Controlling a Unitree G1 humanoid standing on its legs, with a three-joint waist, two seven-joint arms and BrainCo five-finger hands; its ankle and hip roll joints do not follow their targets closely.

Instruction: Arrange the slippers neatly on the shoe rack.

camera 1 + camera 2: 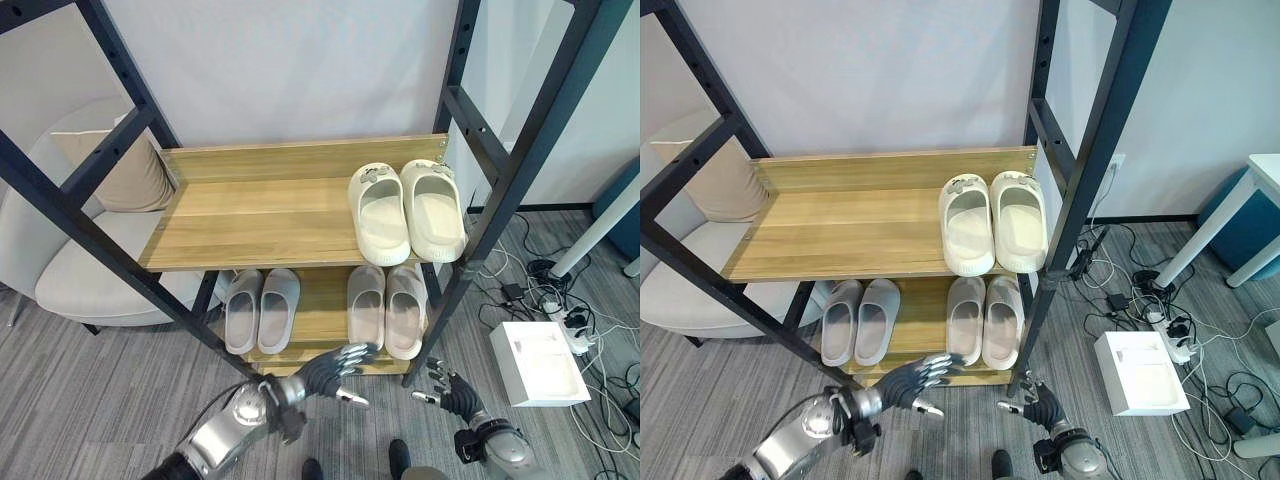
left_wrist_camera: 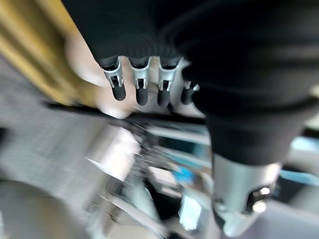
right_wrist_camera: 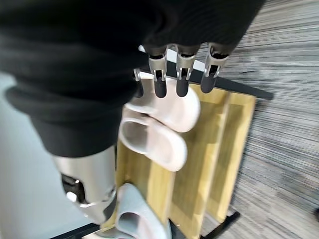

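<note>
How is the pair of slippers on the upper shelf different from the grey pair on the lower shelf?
The cream pair sits at the right end of the upper shelf; the grey pair sits at the left of the lower shelf. The cream pair looks chunkier and carries small ornaments on its straps; the grey pair's straps are plain. Both pairs lie side by side, toes toward the wall.

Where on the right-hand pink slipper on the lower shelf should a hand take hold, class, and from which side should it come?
Grip the pink slipper at its open heel end, which faces the robot at the lower shelf's front edge. Come from the front with the right hand, which looks nearest. The toe end points toward the wall under the upper shelf, likely harder to reach.
</note>
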